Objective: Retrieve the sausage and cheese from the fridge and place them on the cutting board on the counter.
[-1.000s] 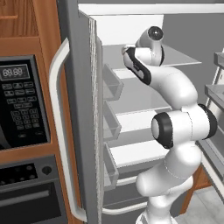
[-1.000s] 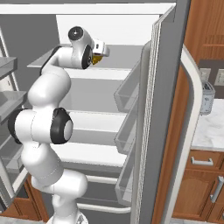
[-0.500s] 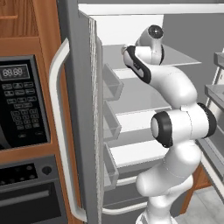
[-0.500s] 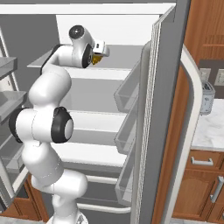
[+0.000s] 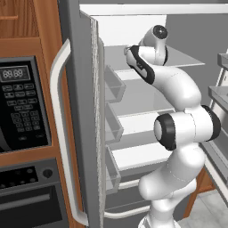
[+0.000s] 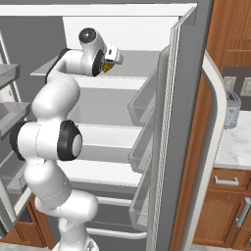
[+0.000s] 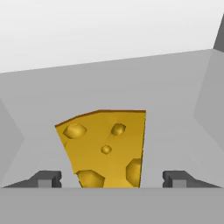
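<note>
Reaching into the open fridge (image 5: 84, 111) at its top glass shelf (image 6: 132, 61), the gripper (image 7: 111, 178) has its fingers (image 7: 46, 178) standing apart, one to each side of the cheese (image 7: 105, 148), with a clear gap on both flanks; nothing is clamped.

Item: cheese. Yellow-orange wedge with round holes, lying on the top shelf directly between the finger tips in the hand view; a yellow sliver of it shows under the hand (image 6: 107, 66) in the right base view.

Handling, judged: probably light and fairly firm, unlikely to crush; the smooth faces may slip, and the tapering sides could squeeze it out of a pinch. Best hold looks to be across the two side faces near the thick middle, well clear of the narrow end.

Writing: the microwave (image 5: 22, 104) display reads 88:88; keypad legends too small to read. No brand or label on the cheese or fridge
</note>
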Motion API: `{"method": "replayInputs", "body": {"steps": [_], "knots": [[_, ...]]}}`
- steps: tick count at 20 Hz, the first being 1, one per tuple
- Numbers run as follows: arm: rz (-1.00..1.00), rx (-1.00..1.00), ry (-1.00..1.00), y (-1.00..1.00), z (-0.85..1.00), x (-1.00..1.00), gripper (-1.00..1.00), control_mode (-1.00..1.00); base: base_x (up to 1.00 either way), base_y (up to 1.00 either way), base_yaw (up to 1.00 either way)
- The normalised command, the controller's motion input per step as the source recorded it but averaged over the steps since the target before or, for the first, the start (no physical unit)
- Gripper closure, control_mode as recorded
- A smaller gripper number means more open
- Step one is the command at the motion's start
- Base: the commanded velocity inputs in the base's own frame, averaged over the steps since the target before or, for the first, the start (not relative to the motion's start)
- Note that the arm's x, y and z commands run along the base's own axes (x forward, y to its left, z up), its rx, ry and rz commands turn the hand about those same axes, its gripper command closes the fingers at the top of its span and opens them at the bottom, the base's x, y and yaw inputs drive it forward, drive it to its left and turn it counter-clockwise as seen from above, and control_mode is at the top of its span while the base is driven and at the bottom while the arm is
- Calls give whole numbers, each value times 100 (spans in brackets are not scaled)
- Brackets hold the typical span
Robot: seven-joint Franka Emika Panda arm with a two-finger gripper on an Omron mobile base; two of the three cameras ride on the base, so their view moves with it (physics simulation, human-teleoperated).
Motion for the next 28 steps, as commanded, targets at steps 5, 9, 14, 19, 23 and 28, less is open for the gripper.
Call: {"method": "replayInputs", "body": {"steps": [5,9,14,19,23,28], "knots": [[0,5,1,0,-28,3,100,-100,0,0,0],[0,5,5,0,-32,-1,100,-100,0,0,0],[0,4,1,0,-24,-12,100,-100,0,0,0],[0,0,-1,2,-8,-31,100,-100,0,0,0],[0,0,-6,2,0,-52,100,-100,0,0,0],[0,0,0,0,17,-59,100,-100,0,0,0]]}}
